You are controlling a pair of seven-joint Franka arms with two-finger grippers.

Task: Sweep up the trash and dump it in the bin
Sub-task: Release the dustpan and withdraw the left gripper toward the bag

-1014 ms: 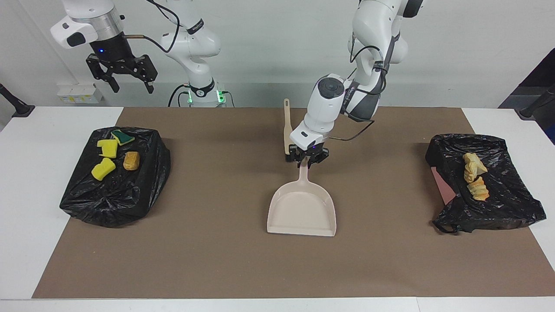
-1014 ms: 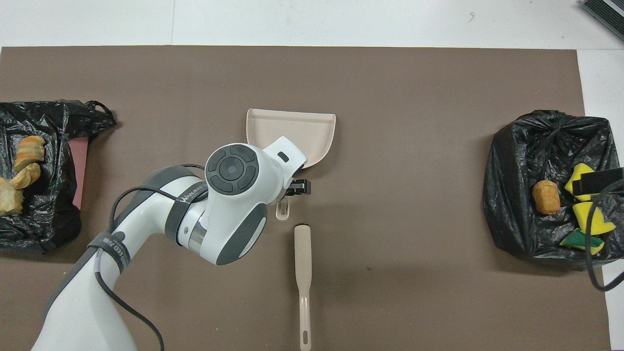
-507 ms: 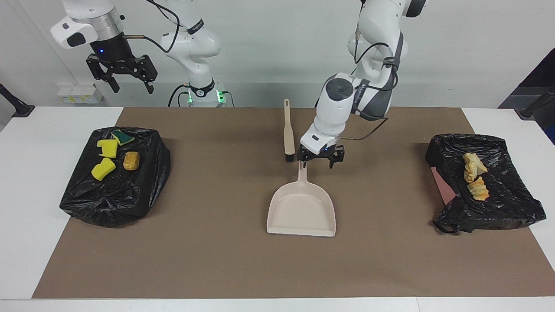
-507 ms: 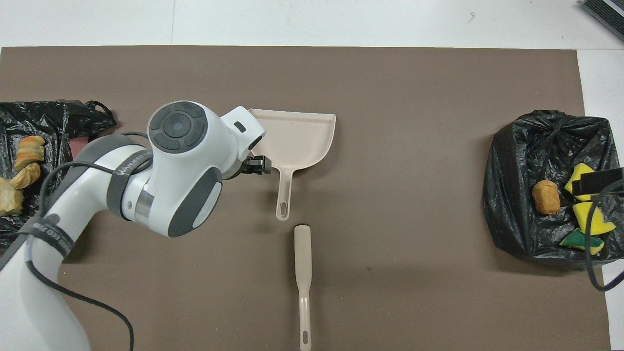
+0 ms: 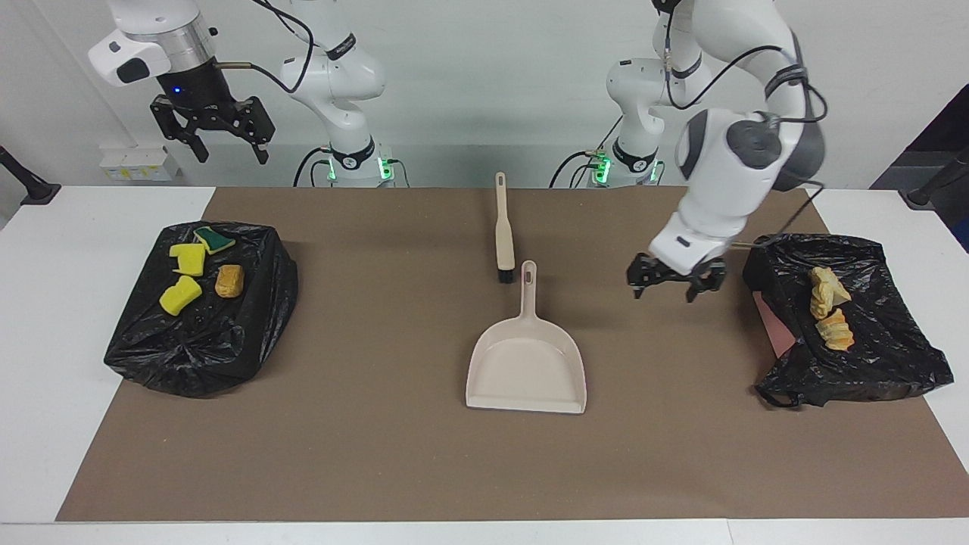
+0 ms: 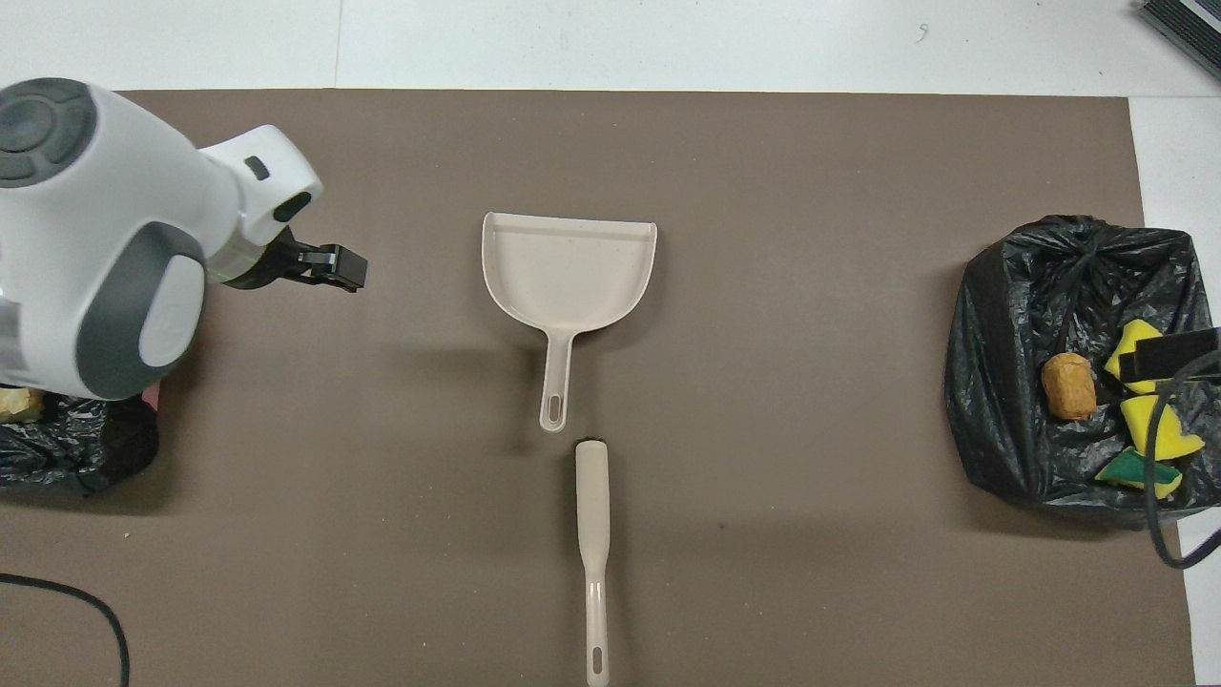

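Dustpan point(image 5: 527, 362) and brush mid-mat; left tool point(image 5: 673, 278) wide, empty, beside bin bag point(image 5: 870, 333); right tool point(image 5: 213, 129) wide, raised.

Count, table contents: 2 black bin bags point(image 5: 200, 333) point(image 5: 878, 356). 1 beige dustpan point(image 5: 528, 363). 1 beige brush point(image 5: 503, 235). Yellow sponge bits point(image 5: 180, 294): 3, one of them green-backed point(image 5: 217, 240). Golden-brown lump point(image 5: 229, 281): 1. Pale yellow-tan chunks point(image 5: 829, 306): 3, all on one bag.

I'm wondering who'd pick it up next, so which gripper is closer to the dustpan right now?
Left. The left gripper hangs open over the mat between the dustpan and the black bag at its end. The right gripper waits open, raised high above the table's other end.
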